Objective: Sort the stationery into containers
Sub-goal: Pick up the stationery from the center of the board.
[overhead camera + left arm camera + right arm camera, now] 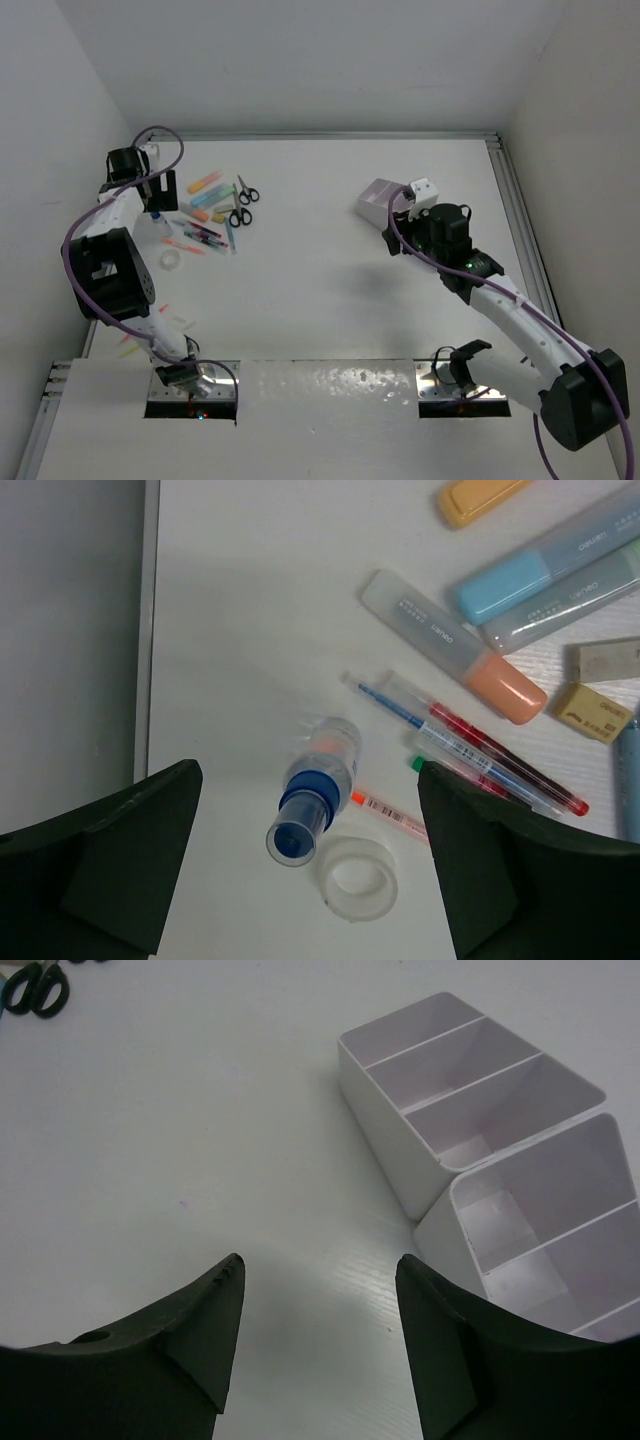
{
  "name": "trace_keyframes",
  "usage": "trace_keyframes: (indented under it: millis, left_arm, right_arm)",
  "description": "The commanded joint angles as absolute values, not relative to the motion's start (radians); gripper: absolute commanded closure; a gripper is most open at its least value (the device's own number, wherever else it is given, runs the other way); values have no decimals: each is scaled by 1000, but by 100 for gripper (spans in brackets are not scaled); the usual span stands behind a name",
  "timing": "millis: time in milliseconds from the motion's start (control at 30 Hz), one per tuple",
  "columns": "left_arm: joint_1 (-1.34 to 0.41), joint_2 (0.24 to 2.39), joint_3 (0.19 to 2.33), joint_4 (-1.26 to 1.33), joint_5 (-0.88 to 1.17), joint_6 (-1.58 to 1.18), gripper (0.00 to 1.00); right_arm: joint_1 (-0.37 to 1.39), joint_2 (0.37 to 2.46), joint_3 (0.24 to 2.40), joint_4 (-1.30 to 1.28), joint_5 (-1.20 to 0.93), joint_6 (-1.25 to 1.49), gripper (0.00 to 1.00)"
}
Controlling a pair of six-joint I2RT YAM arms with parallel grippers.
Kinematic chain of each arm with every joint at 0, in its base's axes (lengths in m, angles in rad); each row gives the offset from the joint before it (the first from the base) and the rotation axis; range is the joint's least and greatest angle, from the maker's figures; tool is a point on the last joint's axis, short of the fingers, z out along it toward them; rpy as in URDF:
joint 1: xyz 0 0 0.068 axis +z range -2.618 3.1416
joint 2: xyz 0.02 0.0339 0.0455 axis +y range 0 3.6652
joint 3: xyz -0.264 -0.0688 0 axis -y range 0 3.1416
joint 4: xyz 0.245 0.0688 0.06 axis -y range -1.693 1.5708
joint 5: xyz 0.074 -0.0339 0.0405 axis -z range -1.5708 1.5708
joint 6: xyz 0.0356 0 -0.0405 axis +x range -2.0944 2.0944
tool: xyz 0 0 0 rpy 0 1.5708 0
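open table (310,275) between stationery (203,212) and organiser (373,198)

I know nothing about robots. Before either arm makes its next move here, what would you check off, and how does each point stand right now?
1. Left gripper open and empty: ok, jaws wide.
2. Blue-capped piece lined up between its fingers in the wrist view: ok, lying on its side.
3. Room around that piece: not ok, a tape ring and a thin orange-tipped pen lie right beside it.
4. Right gripper open and empty: ok.
5. Organiser compartments free: ok for those in view.
6. How high the left gripper hangs above the piece: cannot tell.
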State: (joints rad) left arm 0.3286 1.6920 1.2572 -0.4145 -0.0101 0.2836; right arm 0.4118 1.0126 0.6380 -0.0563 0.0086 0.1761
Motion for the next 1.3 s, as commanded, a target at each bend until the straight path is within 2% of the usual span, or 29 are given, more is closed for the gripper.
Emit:
trace_keyframes:
  millis: [0, 133, 433, 500, 700, 800, 900, 933, 1033, 1200, 1267]
  left_arm:
    - [328, 1718, 1236, -356, -32, 287, 13]
    - [331, 1715, 1197, -319, -37, 284, 15]
    - [342, 1729, 1163, -299, -15, 262, 33]
    - [344, 1732, 1157, -281, -20, 264, 47]
    - [345, 1761, 1163, -268, -20, 264, 51]
    - [345, 1764, 1161, -262, -18, 262, 61]
    - [345, 1763, 1160, -258, -18, 262, 75]
    - [345, 1760, 1161, -261, -18, 261, 85]
    - [347, 1747, 1164, -268, -26, 259, 100]
    - [350, 1714, 1238, -334, -29, 226, 100]
    - [348, 1707, 1333, -373, -17, 189, 100]
  right_arm:
    - [423, 1008, 687, -34, 41, 158, 38]
    - [425, 999, 693, -64, 67, 158, 38]
    - [426, 968, 689, -91, 104, 158, 38]
    - [428, 957, 684, -92, 113, 158, 38]
    - [428, 940, 689, -118, 132, 155, 38]
    - [428, 930, 690, -123, 144, 156, 37]
    - [430, 923, 689, -123, 152, 158, 37]
    - [430, 923, 689, -123, 152, 158, 37]
    - [429, 923, 692, -124, 152, 160, 37]
    - [430, 923, 698, -130, 160, 155, 37]
    - [430, 923, 706, -136, 172, 158, 37]
